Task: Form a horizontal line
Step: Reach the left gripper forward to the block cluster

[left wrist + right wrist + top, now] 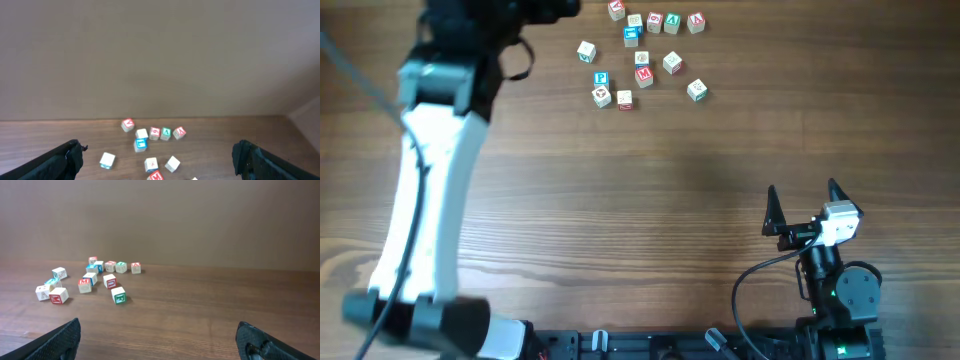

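Note:
A short row of three letter cubes [672, 20] stands side by side at the far edge of the cluster, faced red, green and red. The same row [165, 133] shows in the left wrist view, its right cube turned a little, and the row [121, 267] appears far off in the right wrist view. My left gripper [157, 147] hangs open to the left of the cluster, with nothing between its fingers; in the overhead view only its arm [430, 170] shows. My right gripper [803, 190] stands open and empty at the lower right, far from the cubes.
Several loose letter cubes lie scattered below and left of the row, among them a blue-faced cube [631, 36], a red M cube [643, 75], a green-faced cube [696, 90] and a pale cube [586, 51]. The right arm's base [840, 300] sits at the near edge.

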